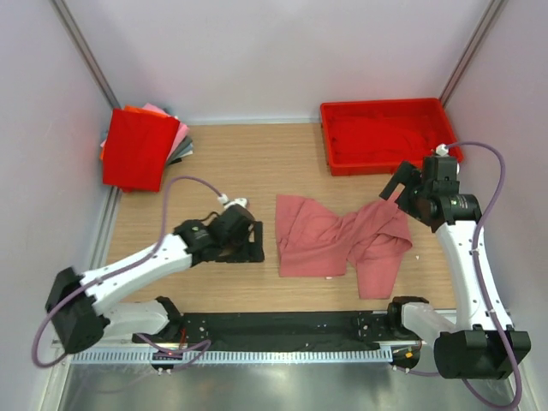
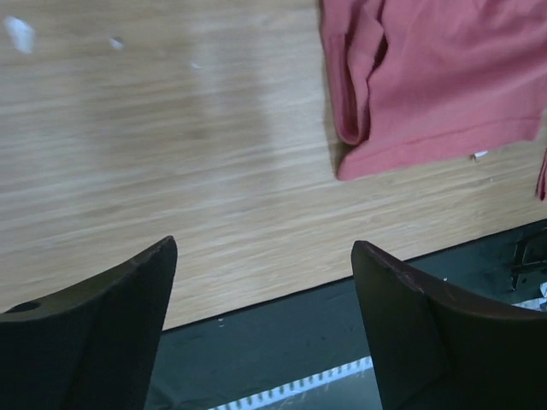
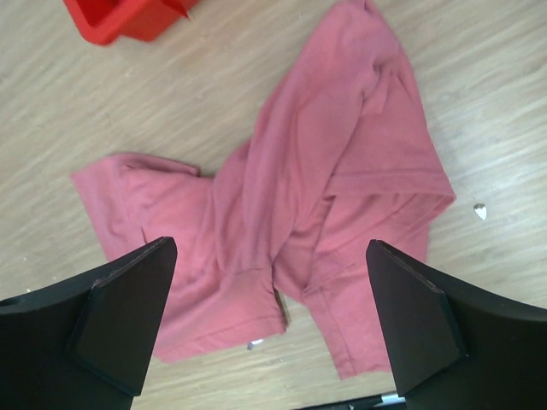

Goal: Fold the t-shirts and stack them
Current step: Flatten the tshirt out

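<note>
Salmon-pink soft cloth t-shirt (image 1: 338, 238) lies crumpled and unfolded near the middle of the pale wooden table (image 1: 231, 163) in the top view. One half is spread roughly flat and the other is bunched and twisted toward the right arm. A stack of folded t-shirts (image 1: 137, 147), with a bright red rectangle on top and pink, orange and grey edges showing beneath, sits in the far left corner, well apart from the loose shirt. A rigid red plastic tray (image 1: 385, 107) stands at the far right; whether it holds more cloth I cannot tell. The left gripper (image 1: 248, 244) sits low just left of the shirt, and the right gripper (image 1: 398, 184) hangs above its right edge.

From the left wrist, the left gripper (image 2: 263, 248) has its fingers spread wide with nothing between them, over bare wood near the black base rail (image 2: 342, 316). A hemmed corner of the shirt (image 2: 427, 77) lies beyond the fingertips, untouched.

From the right wrist, the right gripper (image 3: 271, 246) is likewise parted and empty, looking down on the rumpled shirt (image 3: 342, 154), with a corner of the tray (image 3: 120, 17) at the top.

As I judge it, several shirts are done and stacked. This one has yet to be flattened, folded and carried to the stack.
</note>
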`<state>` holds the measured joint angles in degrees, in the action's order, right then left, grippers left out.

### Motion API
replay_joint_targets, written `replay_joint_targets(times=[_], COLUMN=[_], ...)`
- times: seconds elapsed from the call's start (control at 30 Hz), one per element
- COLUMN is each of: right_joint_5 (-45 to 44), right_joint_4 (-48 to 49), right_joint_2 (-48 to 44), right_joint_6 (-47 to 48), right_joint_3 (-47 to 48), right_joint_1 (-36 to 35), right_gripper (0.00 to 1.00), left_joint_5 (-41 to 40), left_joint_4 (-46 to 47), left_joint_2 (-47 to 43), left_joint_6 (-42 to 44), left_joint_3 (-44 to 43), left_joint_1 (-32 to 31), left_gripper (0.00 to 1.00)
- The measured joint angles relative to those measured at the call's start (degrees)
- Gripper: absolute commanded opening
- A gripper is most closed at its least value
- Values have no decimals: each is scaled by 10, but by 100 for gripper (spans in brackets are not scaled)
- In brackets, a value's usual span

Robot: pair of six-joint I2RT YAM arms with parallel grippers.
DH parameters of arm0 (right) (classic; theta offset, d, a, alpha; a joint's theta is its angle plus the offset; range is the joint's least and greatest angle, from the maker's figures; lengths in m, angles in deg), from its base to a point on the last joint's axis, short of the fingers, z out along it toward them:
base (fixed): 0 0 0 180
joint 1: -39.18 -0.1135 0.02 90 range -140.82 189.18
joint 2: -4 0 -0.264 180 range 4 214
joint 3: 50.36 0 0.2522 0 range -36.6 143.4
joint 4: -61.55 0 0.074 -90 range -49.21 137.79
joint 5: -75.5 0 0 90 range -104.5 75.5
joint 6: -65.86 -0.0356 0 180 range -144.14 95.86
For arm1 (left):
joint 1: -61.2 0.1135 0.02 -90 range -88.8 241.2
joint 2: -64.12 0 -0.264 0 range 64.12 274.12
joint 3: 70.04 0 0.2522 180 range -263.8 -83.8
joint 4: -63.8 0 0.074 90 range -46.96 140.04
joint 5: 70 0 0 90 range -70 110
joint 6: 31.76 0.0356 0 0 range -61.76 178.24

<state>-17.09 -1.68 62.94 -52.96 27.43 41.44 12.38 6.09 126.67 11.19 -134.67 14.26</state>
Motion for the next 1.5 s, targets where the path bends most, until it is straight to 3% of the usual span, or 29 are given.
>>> replay_joint_targets(times=[0.13, 0.4, 0.5, 0.6, 0.7, 0.73, 0.8, 0.97, 1.1, 1.17, 1.27, 1.4, 1.5], right_joint_5=[4, 6, 6, 6, 6, 6, 6, 6, 28, 45, 43, 14, -17], right_joint_4=[-16, -31, -34, -37, -38, -38, -38, -43, -44, -46, -49, -50, -46], right_joint_2=[-4, -34, -35, -35, -34, -34, -34, -34, -34, -32, -20, 1, 10], right_joint_6=[7, 30, 36, 41, 46, 47, 48, 48, 48, 47, 37, -6, -52], right_joint_3=[-21, -22, -22, -23, -24, -25, -27, -29, -34, -40, -41, -43, -61], right_joint_1=[-2, -2, -2, -2, -2, -2, -2, -2, -4, -14, -81, -234, -343], right_gripper=[100, 100, 100, 100, 100, 100, 100, 100, 100, 100, 100, 93, 90], left_joint_5=[-8, 3, 8, 13, 19, 21, 24, 27, 5, -1, 7, 19, 33], left_joint_4=[64, 181, 207, 234, 262, 269, 280, 276, 220, 181, 154, 121, 83], left_joint_2=[118, 247, 278, 299, 315, 320, 328, 329, 279, 235, 166, 114, 111], left_joint_6=[-38, -66, -71, -79, -87, -90, -99, -115, -111, -102, -78, -39, -10], left_joint_3=[1, 2, 2, -3, -6, -6, -8, -8, -9, -16, -20, -22, -23], left_joint_1=[-73, -105, -117, -127, -136, -139, -146, -155, -148, -122, -12, 179, 257], left_gripper=[75, 72, 66, 56, 37, 18, 1, 0, 0, 0, 0, 0, 0])
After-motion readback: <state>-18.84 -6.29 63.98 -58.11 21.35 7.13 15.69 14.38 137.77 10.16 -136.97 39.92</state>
